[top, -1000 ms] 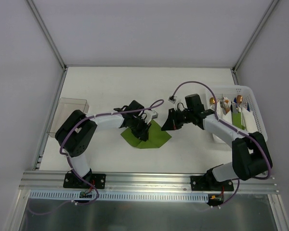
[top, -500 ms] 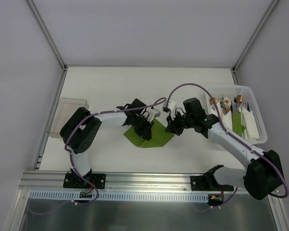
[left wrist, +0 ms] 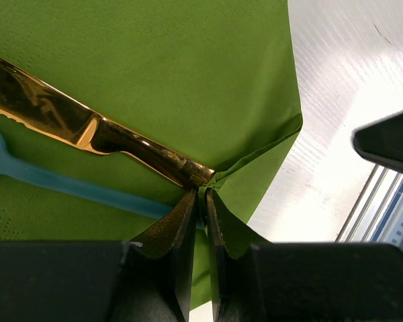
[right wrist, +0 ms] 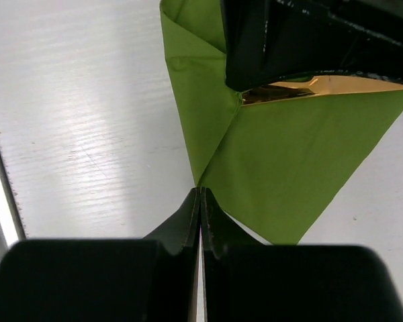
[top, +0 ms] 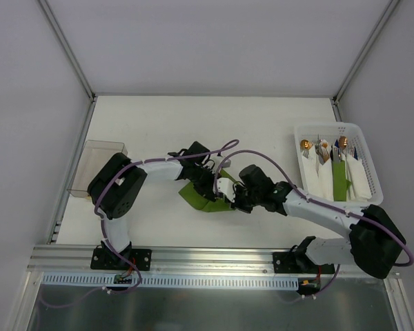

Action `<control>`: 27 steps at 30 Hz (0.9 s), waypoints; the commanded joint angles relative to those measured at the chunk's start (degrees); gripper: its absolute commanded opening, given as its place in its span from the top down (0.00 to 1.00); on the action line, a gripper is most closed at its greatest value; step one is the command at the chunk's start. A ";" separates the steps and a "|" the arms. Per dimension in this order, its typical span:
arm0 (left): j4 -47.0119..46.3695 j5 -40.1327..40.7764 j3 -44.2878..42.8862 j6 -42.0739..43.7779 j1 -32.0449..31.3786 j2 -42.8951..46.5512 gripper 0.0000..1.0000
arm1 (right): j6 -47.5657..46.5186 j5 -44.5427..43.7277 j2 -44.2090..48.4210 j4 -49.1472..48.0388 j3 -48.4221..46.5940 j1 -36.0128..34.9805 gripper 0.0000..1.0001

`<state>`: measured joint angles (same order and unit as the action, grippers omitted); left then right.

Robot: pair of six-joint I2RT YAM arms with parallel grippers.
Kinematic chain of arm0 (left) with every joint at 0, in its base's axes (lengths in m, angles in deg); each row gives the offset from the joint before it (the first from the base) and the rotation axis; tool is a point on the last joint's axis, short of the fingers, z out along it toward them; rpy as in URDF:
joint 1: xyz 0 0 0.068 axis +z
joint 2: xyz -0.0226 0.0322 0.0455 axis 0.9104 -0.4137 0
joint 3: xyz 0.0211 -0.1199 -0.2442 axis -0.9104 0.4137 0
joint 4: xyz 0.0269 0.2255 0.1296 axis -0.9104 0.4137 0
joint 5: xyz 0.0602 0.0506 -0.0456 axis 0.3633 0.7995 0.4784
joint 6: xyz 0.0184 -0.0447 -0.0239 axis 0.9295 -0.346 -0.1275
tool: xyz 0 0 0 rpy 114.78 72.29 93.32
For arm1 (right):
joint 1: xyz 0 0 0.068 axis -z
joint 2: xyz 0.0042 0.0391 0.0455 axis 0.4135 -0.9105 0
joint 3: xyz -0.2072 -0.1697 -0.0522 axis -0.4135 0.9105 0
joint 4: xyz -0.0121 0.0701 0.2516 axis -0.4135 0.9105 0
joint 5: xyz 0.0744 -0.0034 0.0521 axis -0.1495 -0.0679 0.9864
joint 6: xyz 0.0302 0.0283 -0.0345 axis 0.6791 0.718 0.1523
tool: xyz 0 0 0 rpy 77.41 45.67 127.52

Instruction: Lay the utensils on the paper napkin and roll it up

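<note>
At the far left a clear plastic box (top: 100, 155) sits idle on the white surface (top: 152, 124). The left hand (left wrist: 198, 201) keeps its narrow pinch on a raised fold of the olive-green square paper napkin (left wrist: 154, 67), where a gold-toned knife (left wrist: 87, 127) and a pale blue slim utensil (left wrist: 54, 184) lie. The right hand (right wrist: 200, 196), shut tight, has moved down to the napkin's edge, so I'd say rolling is about to start. Orange-handled cutlery (top: 322, 148) waits in the basket, well apart.
</note>
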<state>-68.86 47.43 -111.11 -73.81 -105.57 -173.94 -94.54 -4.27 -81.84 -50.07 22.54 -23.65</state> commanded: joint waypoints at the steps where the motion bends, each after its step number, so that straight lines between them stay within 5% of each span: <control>1: 0.92 0.47 -0.29 0.16 0.37 -2.24 0.88 | -2.75 -3.57 -3.37 -3.51 -1.68 -0.18 1.00; 27: 1.45 -0.41 -0.64 -0.72 0.37 -2.77 0.85 | 5.60 -7.87 -16.31 -8.51 -5.90 -5.98 1.00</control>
<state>-69.29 46.01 -111.55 -75.09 -105.57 -174.90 -90.67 -10.46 -96.55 -56.95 19.33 -29.59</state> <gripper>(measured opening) 0.150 0.007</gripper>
